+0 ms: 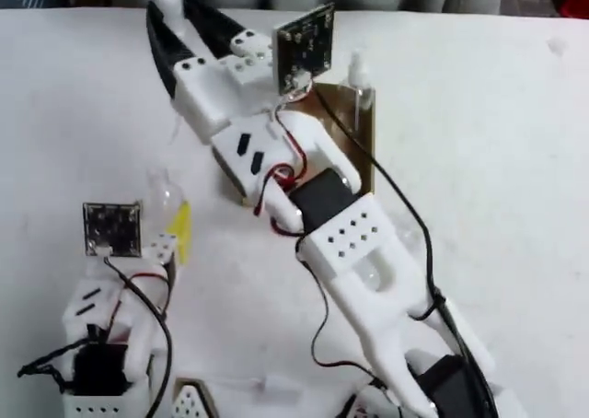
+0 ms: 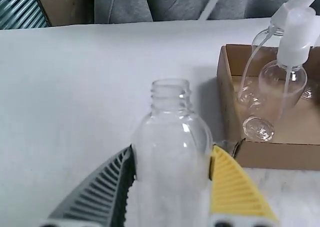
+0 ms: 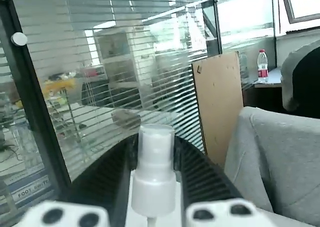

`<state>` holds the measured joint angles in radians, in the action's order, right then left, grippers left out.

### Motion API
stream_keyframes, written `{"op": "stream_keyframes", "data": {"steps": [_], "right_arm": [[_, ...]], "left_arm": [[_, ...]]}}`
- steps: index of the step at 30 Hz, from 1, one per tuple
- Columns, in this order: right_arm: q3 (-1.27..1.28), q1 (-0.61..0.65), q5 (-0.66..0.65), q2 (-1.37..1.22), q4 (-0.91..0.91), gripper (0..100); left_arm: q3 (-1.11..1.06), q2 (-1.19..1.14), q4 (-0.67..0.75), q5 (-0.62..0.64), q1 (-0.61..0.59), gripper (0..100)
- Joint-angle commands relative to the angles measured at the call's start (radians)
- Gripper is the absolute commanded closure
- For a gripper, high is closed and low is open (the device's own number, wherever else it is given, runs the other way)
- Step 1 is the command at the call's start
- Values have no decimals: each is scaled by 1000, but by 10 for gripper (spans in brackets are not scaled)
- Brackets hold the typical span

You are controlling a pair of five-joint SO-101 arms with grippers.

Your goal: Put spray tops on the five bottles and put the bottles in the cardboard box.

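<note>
1. Already two capped bottles (image 2: 274, 79) sit in the cardboard box (image 2: 227, 92); how many are left beyond these I cannot count.
2. Near the box, the left gripper (image 2: 171, 159) clamps an open-necked bottle (image 2: 171, 137), upright, long axis vertical, neck up.
3. Raised well apart from it, the right gripper (image 3: 156, 139) pinches a spray top (image 3: 154, 172), its axis along the fingers, head at the fingertips.
4. Fitting it remains.
</note>
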<state>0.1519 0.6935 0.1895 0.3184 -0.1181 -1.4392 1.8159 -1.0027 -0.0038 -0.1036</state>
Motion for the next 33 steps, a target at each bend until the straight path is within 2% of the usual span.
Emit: {"op": "stream_keyframes", "data": {"steps": [1,6,15,20,26,33], "right_arm": [[-66,30,-11,7,-22,982],[-64,44,-11,19,-31,982],[-71,77,-15,151,-165,982],[-66,151,-152,142,-222,982],[-71,159,-173,84,-211,982],[-49,136,-166,39,-114,982]], "left_arm": [[6,16,38,5,7,980],[-9,16,51,5,7,980],[-14,16,61,5,7,980],[-14,16,61,3,7,980],[-14,16,61,3,7,980],[-14,16,61,3,7,980]]}}
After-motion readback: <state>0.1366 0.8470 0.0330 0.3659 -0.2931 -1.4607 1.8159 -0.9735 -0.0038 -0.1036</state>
